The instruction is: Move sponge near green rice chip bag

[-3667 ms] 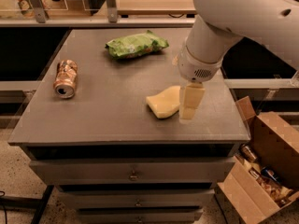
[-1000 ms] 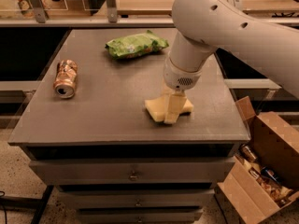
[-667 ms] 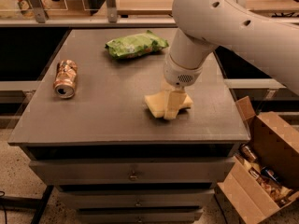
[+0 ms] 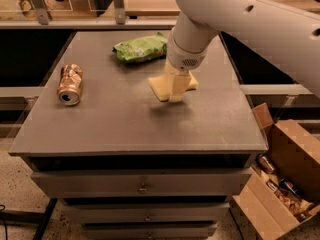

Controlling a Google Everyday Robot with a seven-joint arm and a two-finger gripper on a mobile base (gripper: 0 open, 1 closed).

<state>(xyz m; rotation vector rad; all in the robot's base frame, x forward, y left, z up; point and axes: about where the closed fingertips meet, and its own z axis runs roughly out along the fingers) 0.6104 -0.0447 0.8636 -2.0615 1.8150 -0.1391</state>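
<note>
A single camera looks on from the near side of the table point(image 4: 100, 129). It is set high, tilted steeply down, and faces the far edge. It stands close: the tabletop fills the middle of the view, the near drawer fronts point(image 4: 142, 183) show below it, and a cardboard box point(image 4: 285, 184) on the floor sits at the near right. The arm point(image 4: 240, 19) reaches in from the upper right and looms large. Its claw point(image 4: 172, 96), clamped on the sponge point(image 4: 159, 86), hangs just right of centre, over the far half of the table.
</note>
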